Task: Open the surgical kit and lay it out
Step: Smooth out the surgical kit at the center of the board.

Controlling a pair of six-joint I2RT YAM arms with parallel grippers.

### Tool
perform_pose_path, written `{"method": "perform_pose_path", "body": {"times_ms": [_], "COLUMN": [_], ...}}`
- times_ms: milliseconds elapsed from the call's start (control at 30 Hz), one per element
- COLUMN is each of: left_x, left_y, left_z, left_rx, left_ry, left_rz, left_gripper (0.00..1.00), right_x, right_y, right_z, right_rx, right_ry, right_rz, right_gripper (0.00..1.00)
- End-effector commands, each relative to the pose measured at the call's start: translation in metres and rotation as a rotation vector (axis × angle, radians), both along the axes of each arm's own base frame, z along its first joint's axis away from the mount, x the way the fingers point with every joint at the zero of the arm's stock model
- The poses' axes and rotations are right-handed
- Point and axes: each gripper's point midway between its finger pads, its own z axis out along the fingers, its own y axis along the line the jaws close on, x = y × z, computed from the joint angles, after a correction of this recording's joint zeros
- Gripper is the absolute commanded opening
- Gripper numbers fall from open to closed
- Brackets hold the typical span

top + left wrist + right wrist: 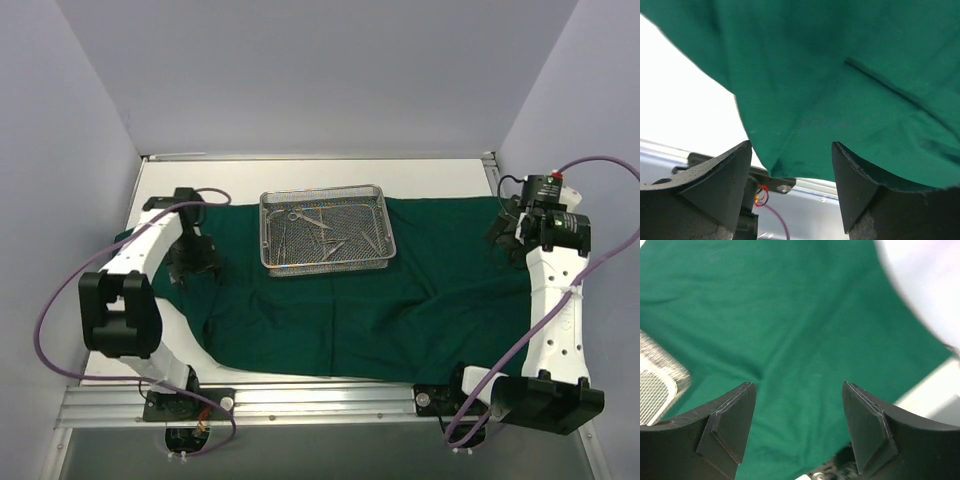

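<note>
One dark green cloth wrap (400,290) lies spread across the tabletop (300,170). On its far middle sits one wire-mesh tray (268,235) holding about six steel instruments (325,235), too small to count surely. The left end effector (195,262) and right end effector (503,228) hang wide and empty over opposite cloth ends, likely to flatten them.

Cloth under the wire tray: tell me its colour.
The cloth is plain dark green, seen best in the top external view, spread under the tray.
</note>
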Motion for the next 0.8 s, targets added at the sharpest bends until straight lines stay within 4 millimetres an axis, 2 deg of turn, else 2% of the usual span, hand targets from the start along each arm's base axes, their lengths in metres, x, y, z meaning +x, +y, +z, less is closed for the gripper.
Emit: {"method": "perform_pose_path", "body": {"times_ms": [0,33,100,133,167,233,267,433,767], "left_x": [0.015,0.021,0.035,0.048,0.054,0.069,0.072,0.085,0.107], "left_y": [-0.011,-0.018,-0.018,-0.019,-0.022,-0.015,-0.014,-0.012,-0.018], "left_z": [0.011,0.011,0.006,0.015,0.006,0.012,0.001,-0.01,-0.035], "left_rx": [0.122,0.138,0.195,0.209,0.238,0.319,0.356,0.441,0.458], "left_ry": [0.004,-0.007,0.006,-0.017,0.008,0.006,0.047,0.08,0.096], "left_rz": [-0.055,-0.084,-0.107,-0.113,-0.132,-0.149,-0.164,-0.2,-0.231], "left_gripper": [0.73,0.73,0.73,0.73,0.73,0.73,0.73,0.71,0.7], "right_x": [0.026,0.03,0.033,0.035,0.037,0.041,0.041,0.048,0.049], "right_y": [0.028,0.034,0.042,0.047,0.05,0.057,0.059,0.063,0.066], "right_z": [-0.013,-0.017,-0.021,-0.025,-0.025,-0.026,-0.028,-0.025,-0.026], "right_rx": [0.096,0.102,0.119,0.124,0.128,0.142,0.149,0.145,0.139], "right_ry": [-0.036,-0.045,-0.054,-0.055,-0.06,-0.073,-0.073,-0.094,-0.095], "right_rz": [0.127,0.151,0.18,0.197,0.207,0.232,0.239,0.26,0.283], "right_gripper": [0.7,0.7,0.7,0.7,0.7,0.7,0.7,0.7,0.7]}}
